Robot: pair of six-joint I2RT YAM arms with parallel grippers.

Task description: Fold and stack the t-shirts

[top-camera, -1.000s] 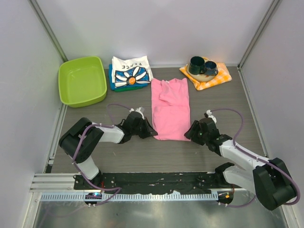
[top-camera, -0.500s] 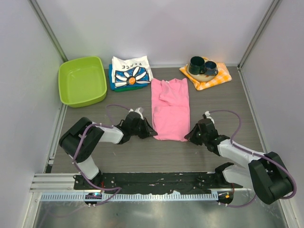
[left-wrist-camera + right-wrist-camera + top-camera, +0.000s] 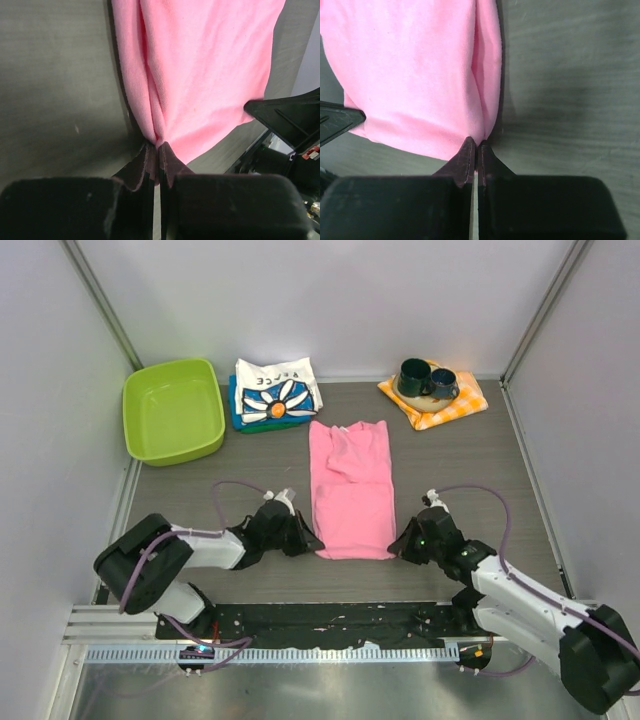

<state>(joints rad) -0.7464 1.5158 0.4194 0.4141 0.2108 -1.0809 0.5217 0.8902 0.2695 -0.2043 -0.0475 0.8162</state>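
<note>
Wrist views show the left gripper (image 3: 159, 146) and right gripper (image 3: 475, 144) clamped on the pink t-shirt (image 3: 350, 495) at its near corners (the overhead view hides this).

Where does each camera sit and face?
Top: above and behind, looking down on the table; both arms show.
Left wrist: on the left arm, facing left fingers shut on the pink t-shirt.
Right wrist: on the right arm, facing right fingers shut on its other corner.
Shared by all: the pink t-shirt.
</note>
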